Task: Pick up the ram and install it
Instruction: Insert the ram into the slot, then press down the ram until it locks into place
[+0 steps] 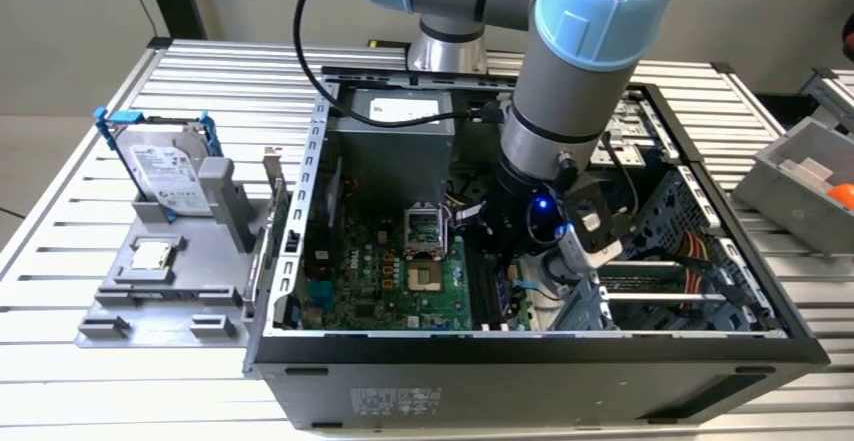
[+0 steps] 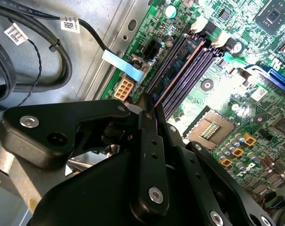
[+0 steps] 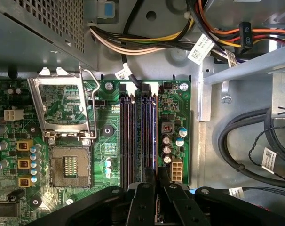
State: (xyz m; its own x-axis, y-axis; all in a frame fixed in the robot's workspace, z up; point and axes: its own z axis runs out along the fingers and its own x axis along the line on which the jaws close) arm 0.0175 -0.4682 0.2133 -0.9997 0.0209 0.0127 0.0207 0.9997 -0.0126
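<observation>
Exterior view first: the arm (image 1: 574, 91) reaches down into the open computer case (image 1: 534, 346), its wrist low over the motherboard (image 1: 387, 281), to the exterior view's right of the bare processor socket (image 1: 424, 229). Well off at the exterior view's left, outside the case, the hard drive (image 1: 167, 171) stands in its holder and has no part in this.

In both wrist views the gripper (image 2: 154, 110) (image 3: 156, 176) looks clenched on the ram (image 2: 180, 70) (image 3: 148, 132). The fingers (image 2: 149, 141) are drawn together on the thin board near the middle of its length. The stick stands on edge along one of the memory slots (image 3: 128, 136), running away from the claw toward the pale latches (image 3: 154, 87) at the far end. I can't tell whether it is merely resting in the slot's mouth or already pushed home.

To my eye this is the seating step, and doing it well comes down to straightness. The board should stay upright and parallel to the slot along its whole length, not leaning toward the neighbouring slots or toward the small capacitors (image 3: 167, 141) just beside it. Even though the grip sits near the middle, a hard downward push could rock one end up, so the pressure wants to be slow, square and vertical. The end latches ought to be open enough to take the board, though I can't judge that from here. The cable bundles (image 3: 133, 44) near the far end look clear of the slot.
</observation>
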